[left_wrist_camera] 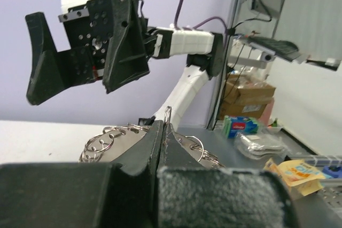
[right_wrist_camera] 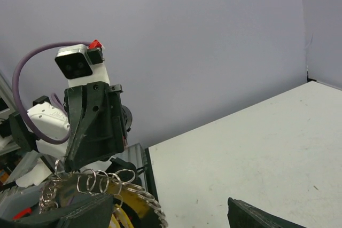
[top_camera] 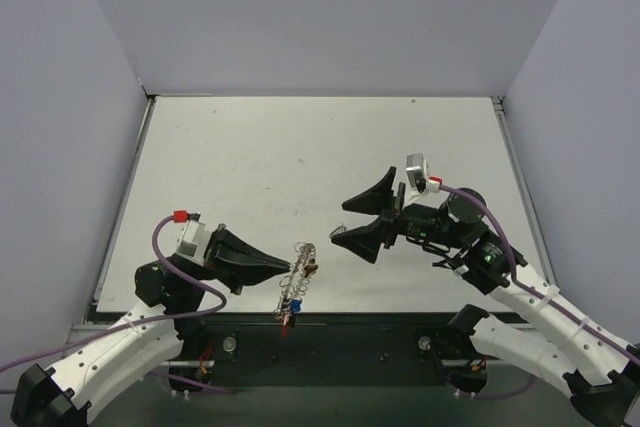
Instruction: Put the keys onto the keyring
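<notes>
The keyring, a silvery ring with a coil-like rim, stands on edge high above the table. My left gripper is shut on its rim. Small keys with blue, red and yellow heads hang from its lower part. In the left wrist view the shut fingers pinch the keyring, with small loops on both sides. My right gripper hovers open to the right of the ring, apart from it. The right wrist view shows the keyring, a yellow key head and the left gripper behind.
The white table is walled on three sides. A black rail runs along the near edge under the ring. Beyond the table's edge, the left wrist view shows cardboard boxes and packets.
</notes>
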Robot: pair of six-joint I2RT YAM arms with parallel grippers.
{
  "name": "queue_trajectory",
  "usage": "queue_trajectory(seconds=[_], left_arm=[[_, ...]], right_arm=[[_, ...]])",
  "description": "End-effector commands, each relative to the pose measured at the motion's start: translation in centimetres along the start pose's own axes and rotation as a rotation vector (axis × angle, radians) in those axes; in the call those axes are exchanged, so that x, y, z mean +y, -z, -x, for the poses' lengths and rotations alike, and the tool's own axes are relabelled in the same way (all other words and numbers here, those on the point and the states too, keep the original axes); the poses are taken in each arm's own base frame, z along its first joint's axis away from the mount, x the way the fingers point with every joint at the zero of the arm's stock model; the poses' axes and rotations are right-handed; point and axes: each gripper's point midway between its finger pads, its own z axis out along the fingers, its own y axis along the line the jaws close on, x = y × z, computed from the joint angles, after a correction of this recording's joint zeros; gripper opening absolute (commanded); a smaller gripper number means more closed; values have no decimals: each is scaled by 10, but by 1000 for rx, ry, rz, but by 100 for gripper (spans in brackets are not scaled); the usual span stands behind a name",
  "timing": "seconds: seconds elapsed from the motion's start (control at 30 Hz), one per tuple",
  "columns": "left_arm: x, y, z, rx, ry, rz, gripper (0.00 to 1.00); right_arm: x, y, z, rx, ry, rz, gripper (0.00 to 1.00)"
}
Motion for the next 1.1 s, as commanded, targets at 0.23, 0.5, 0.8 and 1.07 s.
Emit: queue_trajectory(seconds=[0.23,0.5,0.8,1.07], left_arm=[[-52,1,80,-324,-127,-134,0],[-66,5,101,-415,-143,-170,0],[-40,-17,82,-225,-113,-94,0],[18,-15,53,26,-75,235,0]], right_arm=[[4,6,11,-58,62,16,92],[2,5,7,-51,78,20,95],[16,6,22,-59,120,75,95],[41,5,40,-15,164,149,94]])
